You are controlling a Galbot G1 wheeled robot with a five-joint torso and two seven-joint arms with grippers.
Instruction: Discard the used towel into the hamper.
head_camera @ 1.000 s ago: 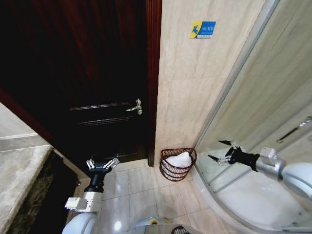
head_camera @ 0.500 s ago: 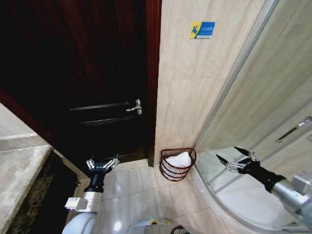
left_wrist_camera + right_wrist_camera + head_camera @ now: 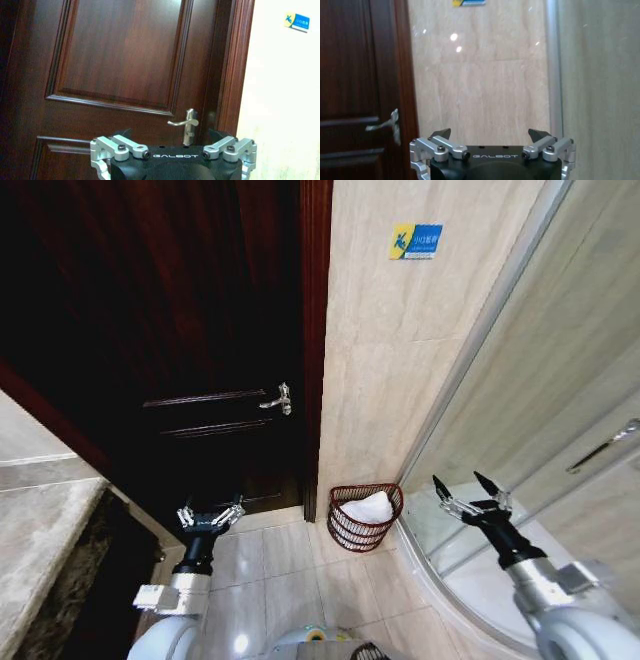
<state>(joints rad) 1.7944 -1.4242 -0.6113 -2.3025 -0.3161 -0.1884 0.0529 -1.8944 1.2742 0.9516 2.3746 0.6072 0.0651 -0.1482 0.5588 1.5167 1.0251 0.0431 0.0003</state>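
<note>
Bathroom corner with a door and a shower.
A dark wooden door with a metal handle stands beside the tiled wall, which carries a small blue sign.

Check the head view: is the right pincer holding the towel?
No. The right pincer is open and empty by the shower glass, while the white towel lies in the hamper.

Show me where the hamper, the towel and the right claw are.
hamper [image 3: 352, 535], head view, front woven wall.
towel [image 3: 366, 508], head view, top of the white heap.
right claw [image 3: 472, 495], head view, midway between the open fingertips.
</note>
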